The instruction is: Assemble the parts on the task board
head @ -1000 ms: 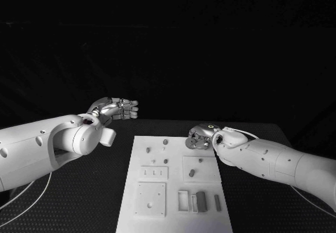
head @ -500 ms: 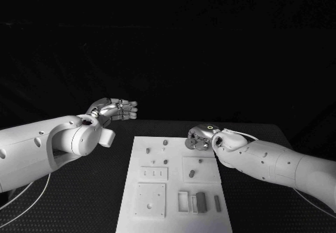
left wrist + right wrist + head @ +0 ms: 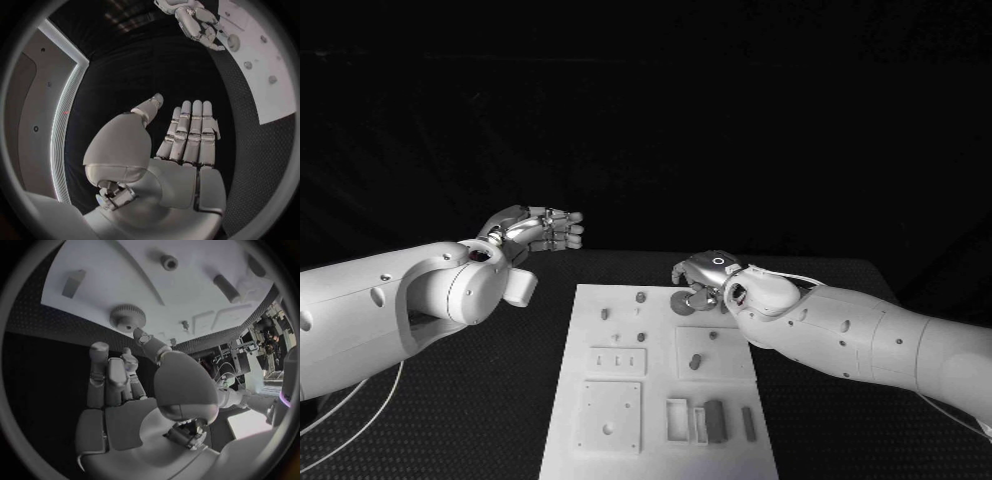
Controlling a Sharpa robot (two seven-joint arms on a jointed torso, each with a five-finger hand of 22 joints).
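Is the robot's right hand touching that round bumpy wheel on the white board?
Cannot tell. In the right wrist view the right hand has a fingertip right at the gear's edge, with no clear gap or contact.

Lab: black table, cluttered equipment benches

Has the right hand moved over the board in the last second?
Yes. The right hand has crept leftward along the task board's far end, closing on the small part there.
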